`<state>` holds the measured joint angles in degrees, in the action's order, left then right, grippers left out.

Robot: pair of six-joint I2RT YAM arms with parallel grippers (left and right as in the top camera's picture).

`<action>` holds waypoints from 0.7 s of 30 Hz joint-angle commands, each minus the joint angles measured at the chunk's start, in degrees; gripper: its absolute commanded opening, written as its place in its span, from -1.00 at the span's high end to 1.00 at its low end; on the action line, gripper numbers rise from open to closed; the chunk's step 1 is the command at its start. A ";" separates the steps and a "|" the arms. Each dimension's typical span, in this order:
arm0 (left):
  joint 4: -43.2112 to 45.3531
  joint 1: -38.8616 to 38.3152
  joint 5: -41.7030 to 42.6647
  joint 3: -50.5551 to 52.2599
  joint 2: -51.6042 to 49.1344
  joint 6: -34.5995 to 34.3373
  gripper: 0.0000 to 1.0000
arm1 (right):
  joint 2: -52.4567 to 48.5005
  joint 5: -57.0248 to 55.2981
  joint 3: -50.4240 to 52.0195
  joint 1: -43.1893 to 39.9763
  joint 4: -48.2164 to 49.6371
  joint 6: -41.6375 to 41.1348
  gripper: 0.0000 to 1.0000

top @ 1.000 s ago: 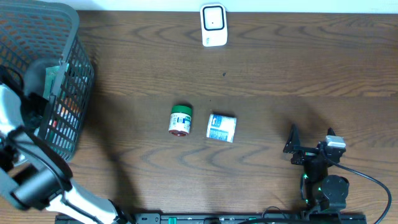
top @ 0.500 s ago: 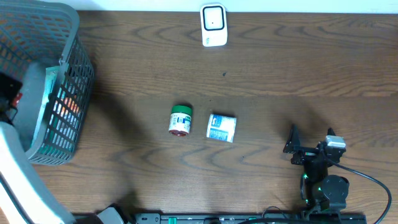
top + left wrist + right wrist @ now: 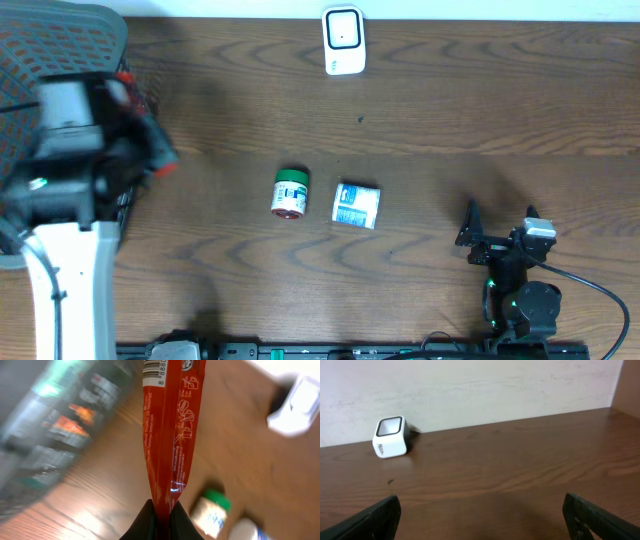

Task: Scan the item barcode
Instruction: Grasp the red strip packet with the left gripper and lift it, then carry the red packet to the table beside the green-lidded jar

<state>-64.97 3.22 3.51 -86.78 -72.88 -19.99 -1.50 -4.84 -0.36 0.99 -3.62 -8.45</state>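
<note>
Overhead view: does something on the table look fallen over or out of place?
Yes, mildly. The jar with the green lid lies on its side in the middle of the table, not upright. The small white pack beside it sits slightly turned. The scanner stands upright at the far edge.
</note>
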 commanded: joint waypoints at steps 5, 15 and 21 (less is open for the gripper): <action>3.34 -16.13 0.13 8.72 -4.37 -0.70 0.85 | 0.00 -0.20 0.04 0.28 -0.20 0.83 -0.99; 7.67 -27.19 -4.87 13.55 -14.67 -0.74 0.85 | 0.00 -0.20 0.04 0.28 -0.20 0.83 -0.99; 8.57 -27.26 -14.23 13.55 -21.38 -3.28 0.85 | 0.00 -0.22 0.04 0.28 -0.20 0.83 -0.98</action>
<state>-56.62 -24.12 -4.43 -73.58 -92.03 -21.82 -1.50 -4.84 -0.36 0.99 -3.62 -8.45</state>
